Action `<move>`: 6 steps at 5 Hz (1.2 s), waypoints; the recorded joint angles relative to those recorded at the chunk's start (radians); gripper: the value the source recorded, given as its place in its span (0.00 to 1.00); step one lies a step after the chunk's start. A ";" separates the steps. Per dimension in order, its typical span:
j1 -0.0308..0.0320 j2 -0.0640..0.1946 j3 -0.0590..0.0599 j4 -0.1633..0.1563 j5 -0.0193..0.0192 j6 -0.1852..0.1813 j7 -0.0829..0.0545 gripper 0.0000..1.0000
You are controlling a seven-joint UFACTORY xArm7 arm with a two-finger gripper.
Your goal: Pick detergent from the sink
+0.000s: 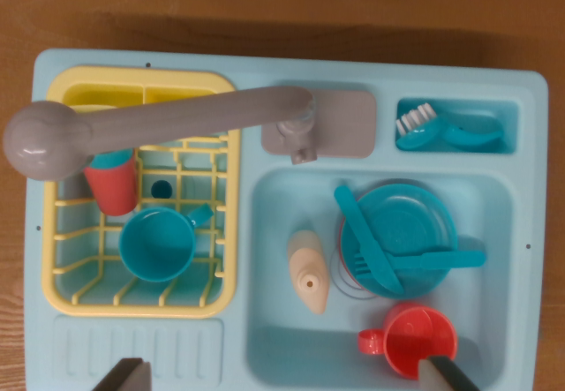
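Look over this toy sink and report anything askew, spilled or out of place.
The detergent bottle stands upright in the basin. The faucet is swung away over the yellow drying rack, not the basin. A fork and knife lie across the stacked plates. Nothing looks spilled or broken.

wrist view, straight down, above sink

Gripper spread wide, fingertips at bottom edge.
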State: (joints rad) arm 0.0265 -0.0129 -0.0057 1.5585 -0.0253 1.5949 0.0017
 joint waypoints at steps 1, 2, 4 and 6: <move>-0.0008 0.002 -0.001 -0.009 0.0008 -0.010 -0.006 0.00; -0.0008 0.002 -0.001 -0.009 0.0008 -0.010 -0.006 0.00; -0.0019 0.006 -0.002 -0.022 0.0020 -0.026 -0.015 0.00; -0.0036 0.011 -0.004 -0.043 0.0038 -0.050 -0.029 0.00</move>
State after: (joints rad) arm 0.0228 -0.0014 -0.0101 1.5159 -0.0215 1.5449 -0.0271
